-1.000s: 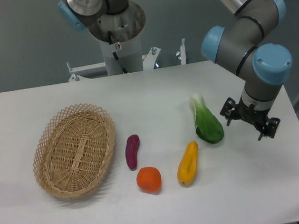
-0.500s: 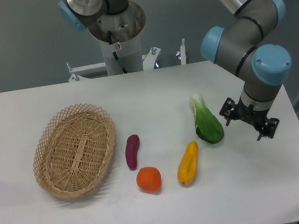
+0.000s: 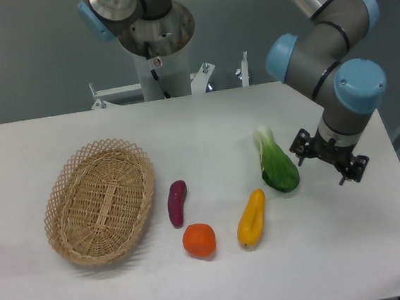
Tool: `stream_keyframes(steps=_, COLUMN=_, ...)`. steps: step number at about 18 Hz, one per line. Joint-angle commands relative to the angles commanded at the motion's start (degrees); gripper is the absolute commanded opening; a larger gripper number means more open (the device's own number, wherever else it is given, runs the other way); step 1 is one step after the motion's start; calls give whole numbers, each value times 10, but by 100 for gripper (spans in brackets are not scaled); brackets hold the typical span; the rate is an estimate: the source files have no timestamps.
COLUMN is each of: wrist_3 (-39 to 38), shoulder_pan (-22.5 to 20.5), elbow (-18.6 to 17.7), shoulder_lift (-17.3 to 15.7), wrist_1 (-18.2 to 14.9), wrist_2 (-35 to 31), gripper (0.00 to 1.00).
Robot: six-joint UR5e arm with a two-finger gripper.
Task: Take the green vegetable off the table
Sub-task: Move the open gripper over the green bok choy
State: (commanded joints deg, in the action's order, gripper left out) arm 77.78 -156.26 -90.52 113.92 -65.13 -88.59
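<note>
The arm reaches in from the upper right, its grey links and blue-capped joints folding down so that the wrist points toward the table near the right edge. The gripper hangs low over the white surface, just to the right of the green vegetable, close beside it but apart from it. Its dark fingers spread out to either side with a gap between them, and nothing sits in that gap, so the jaws stand apart and empty. The green vegetable lies flat on the table right of centre, its pale stalk end pointing away toward the back and its broad dark leaves toward the front. Just in front of it and a little to the left lies a yellow vegetable, angled with its upper tip near the leaves. Further left are an orange fruit and, just behind it, a purple eggplant standing lengthwise. A woven wicker basket rests well apart on the left side of the table. The arm's base column stands behind the table's far edge.
</note>
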Motion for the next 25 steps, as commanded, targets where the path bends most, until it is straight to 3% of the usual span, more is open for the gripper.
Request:
stream_keyframes(steps=3, wrist_3=0, shoulder_pan=-15, elbow=-45, shoulder_lift=-21, wrist_1=4, wrist_2=0, gripper=100)
stream_keyframes(steps=12, wrist_3=-22, shoulder_pan=-36, elbow=-116, shoulder_lift=-50, wrist_1=25, wrist_2=0, gripper=100)
stream_keyframes(steps=25, wrist_3=-138, shoulder_pan=-33, elbow=-154, shoulder_lift=-54, wrist_1=37, wrist_2=2, gripper=100)
